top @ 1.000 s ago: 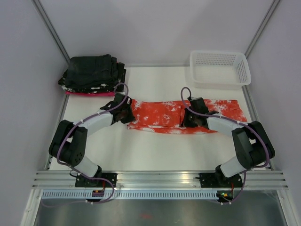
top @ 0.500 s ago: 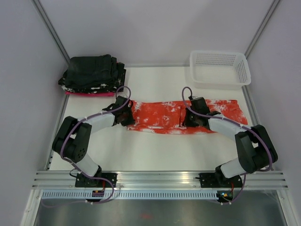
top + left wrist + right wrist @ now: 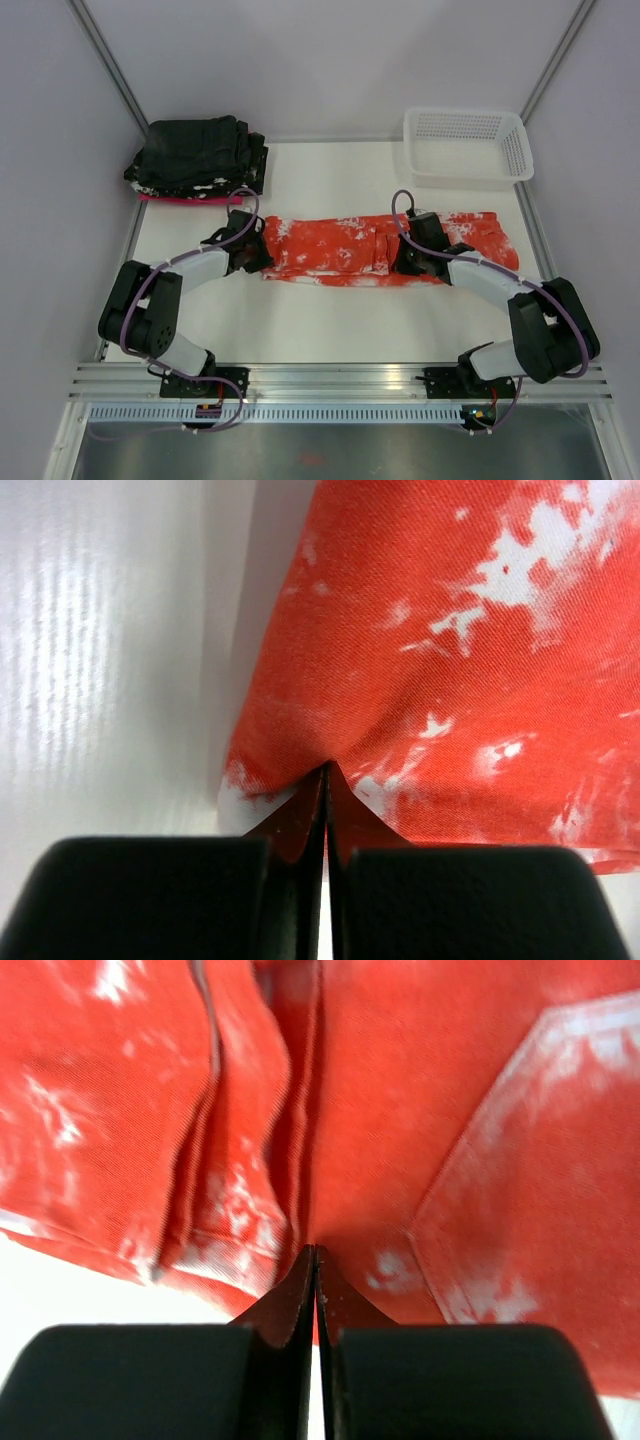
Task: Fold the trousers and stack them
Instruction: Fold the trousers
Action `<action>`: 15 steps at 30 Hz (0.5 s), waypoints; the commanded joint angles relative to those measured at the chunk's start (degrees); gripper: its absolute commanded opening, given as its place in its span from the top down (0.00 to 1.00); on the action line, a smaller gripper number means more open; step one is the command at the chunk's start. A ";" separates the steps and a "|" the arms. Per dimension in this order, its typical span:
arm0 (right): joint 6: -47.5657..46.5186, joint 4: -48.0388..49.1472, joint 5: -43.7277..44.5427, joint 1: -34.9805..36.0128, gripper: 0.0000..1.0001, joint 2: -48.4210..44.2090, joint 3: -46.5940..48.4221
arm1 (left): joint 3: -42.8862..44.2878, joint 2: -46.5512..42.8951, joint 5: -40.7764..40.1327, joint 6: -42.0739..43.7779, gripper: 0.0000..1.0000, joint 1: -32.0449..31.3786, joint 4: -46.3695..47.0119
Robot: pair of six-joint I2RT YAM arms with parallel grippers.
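Since a second ago the trousers (image 3: pixel 340 250) have slid a little further from the white basket (image 3: pixel 465 150), drawn that way by the left gripper (image 3: pixel 252 256), while the right gripper (image 3: pixel 405 262) has barely shifted. They lie flat on the table (image 3: pixel 330 320), nearer the arms than the basket. One end sits just in front of the basket, and the other reaches well off to the basket's left. The long axis runs side to side, parallel to the basket's long wall. A pocket shows in the right wrist view, so the waist probably points toward the basket end and the hems away from it. Both grippers are pinched fully closed on the fabric. The left holds the corner farthest from the basket, and the right holds the near edge about midway along, at a bunch of pleats. The step looks like drawing the cloth straight before a fold. It calls for moving both pinches together at equal height, with gentle tension along the long axis so the pleats flatten and do not drag.
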 commanded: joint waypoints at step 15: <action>7.03 7.66 2.36 6.93 0.92 -0.88 -3.55 | -5.85 -11.08 -3.45 2.86 0.98 9.05 -11.24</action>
